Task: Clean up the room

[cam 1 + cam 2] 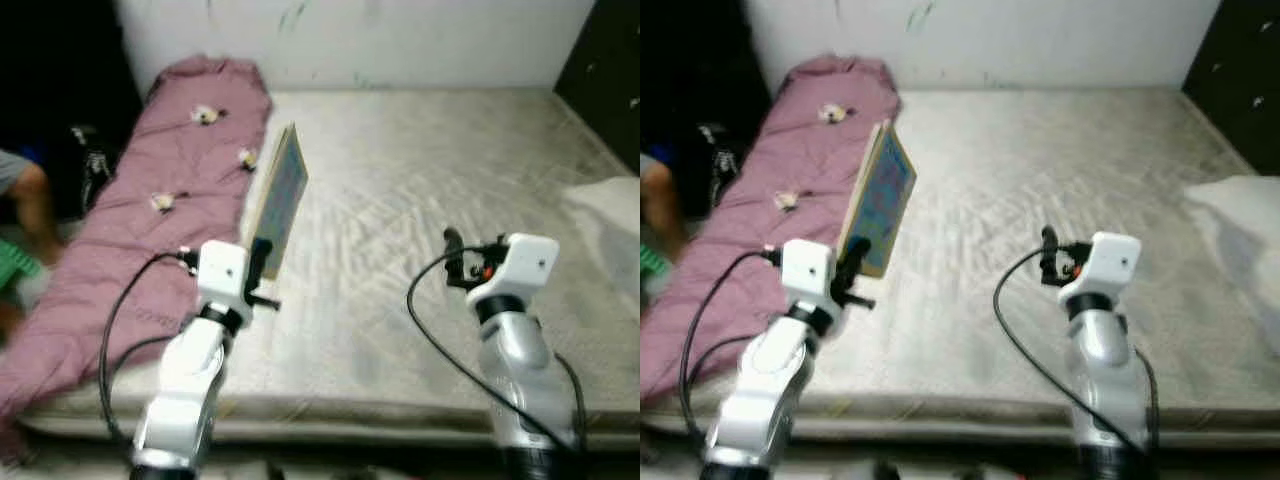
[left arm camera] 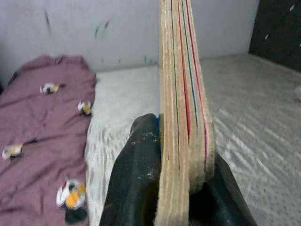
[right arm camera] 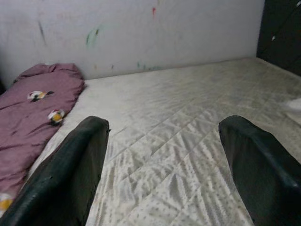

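Where the bare quilted mattress (image 1: 420, 200) serves as landmark: pink blanket (image 1: 150, 200) along its left edge; book (image 1: 280, 195), upright above its left half, pinched by left tool (image 1: 262, 262); right tool (image 3: 164, 165), spread, hovering over its centre.

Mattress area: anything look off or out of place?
The book stands on edge above the bare mattress, clamped in the left gripper. The purple blanket lies rumpled along the mattress's left side, hanging over its edge. Paint marks streak the wall. The right gripper hovers open.
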`<state>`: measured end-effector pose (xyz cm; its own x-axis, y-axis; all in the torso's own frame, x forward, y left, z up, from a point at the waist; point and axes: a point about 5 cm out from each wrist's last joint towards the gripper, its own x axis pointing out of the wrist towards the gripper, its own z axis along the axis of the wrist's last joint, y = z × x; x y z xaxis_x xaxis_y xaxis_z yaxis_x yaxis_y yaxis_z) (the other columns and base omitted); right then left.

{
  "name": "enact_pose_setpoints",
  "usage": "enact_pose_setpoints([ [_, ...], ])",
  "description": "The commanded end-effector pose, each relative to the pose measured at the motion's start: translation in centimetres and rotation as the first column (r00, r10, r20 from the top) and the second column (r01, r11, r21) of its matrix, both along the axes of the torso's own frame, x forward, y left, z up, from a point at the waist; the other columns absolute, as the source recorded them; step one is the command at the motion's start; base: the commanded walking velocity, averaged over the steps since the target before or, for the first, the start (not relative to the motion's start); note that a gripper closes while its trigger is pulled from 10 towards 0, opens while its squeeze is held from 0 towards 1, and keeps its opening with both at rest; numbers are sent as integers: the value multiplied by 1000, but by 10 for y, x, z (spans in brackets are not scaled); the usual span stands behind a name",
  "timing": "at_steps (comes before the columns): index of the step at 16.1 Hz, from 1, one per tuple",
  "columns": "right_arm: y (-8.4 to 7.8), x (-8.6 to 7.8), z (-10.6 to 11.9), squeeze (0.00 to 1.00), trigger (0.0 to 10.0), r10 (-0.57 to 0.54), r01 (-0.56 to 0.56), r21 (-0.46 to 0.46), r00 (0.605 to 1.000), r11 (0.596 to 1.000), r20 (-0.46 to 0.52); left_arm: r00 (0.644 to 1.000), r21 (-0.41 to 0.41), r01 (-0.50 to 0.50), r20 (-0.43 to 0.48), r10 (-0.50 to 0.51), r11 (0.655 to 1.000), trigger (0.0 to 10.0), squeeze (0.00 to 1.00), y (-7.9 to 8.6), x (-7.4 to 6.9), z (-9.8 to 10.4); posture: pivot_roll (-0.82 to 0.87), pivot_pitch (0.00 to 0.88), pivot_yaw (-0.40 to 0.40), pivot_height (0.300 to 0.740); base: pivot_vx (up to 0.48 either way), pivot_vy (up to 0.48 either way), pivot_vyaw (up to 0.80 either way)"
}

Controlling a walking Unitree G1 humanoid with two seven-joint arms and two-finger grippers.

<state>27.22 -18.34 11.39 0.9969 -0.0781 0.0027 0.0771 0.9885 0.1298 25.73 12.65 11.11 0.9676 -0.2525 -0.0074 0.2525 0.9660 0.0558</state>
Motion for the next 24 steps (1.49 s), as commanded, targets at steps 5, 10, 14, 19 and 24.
enact_pose_setpoints([
  [5,2,2,3,0,10000,16,-16,7,1000,1000,10,999,-3,-13,46,13,1000,10000,0,3,2,10,-2,1,24,740,0,-308,-110],
  [10,2,1,3,0,10000,19,-19,0,1000,1000,7,999,-4,-12,47,12,1000,10000,0,3,2,10,-3,2,24,740,0,-309,0],
  [14,3,1,2,0,10000,23,-23,-8,1000,1000,5,998,-31,-5,62,7,999,10000,0,3,2,12,-3,5,22,740,0,0,0],
  [19,5,1,3,0,10000,42,-42,-42,999,998,9,998,-26,4,60,-3,1000,10000,0,2,1,11,-3,4,22,740,0,0,320],
  [24,3,1,2,0,10000,35,-35,-41,999,999,5,999,-43,16,47,-14,999,10000,0,1,0,11,-2,2,22,740,0,-96,601],
])
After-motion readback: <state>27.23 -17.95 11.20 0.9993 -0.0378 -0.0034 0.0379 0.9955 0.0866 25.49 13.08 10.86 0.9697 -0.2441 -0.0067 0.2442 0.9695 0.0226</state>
